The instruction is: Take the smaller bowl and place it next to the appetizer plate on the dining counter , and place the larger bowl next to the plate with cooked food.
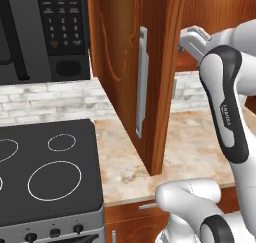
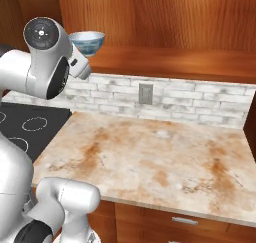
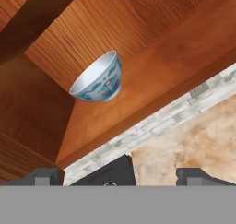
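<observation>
Beside the black cooktop (image 1: 45, 172) in the left base view, a marbled beige worktop (image 1: 195, 147) runs to the right, and an open wooden cabinet door (image 1: 132, 72) with a long grey handle (image 1: 142, 82) swings out over it; a microwave (image 1: 42, 32) hangs above the cooktop, and the white arm (image 1: 227, 102) reaches up behind the door toward the cabinet. Seen from the right base view, the smaller bowl (image 2: 87, 42) stands upright on the wooden cabinet shelf (image 2: 170, 62) above the worktop (image 2: 150, 162), near the shelf's left end, partly behind the arm's white wrist (image 2: 47, 57); a wall outlet (image 2: 145, 93) sits in the white brick backsplash (image 2: 200, 102) below the shelf. Through the hand view, rolled to one side, the smaller bowl (image 3: 97, 78) rests on the shelf (image 3: 152, 75) well ahead of the gripper (image 3: 120, 177), whose two dark fingertips (image 3: 44, 176) stand spread wide apart, holding nothing and clear of the bowl.
</observation>
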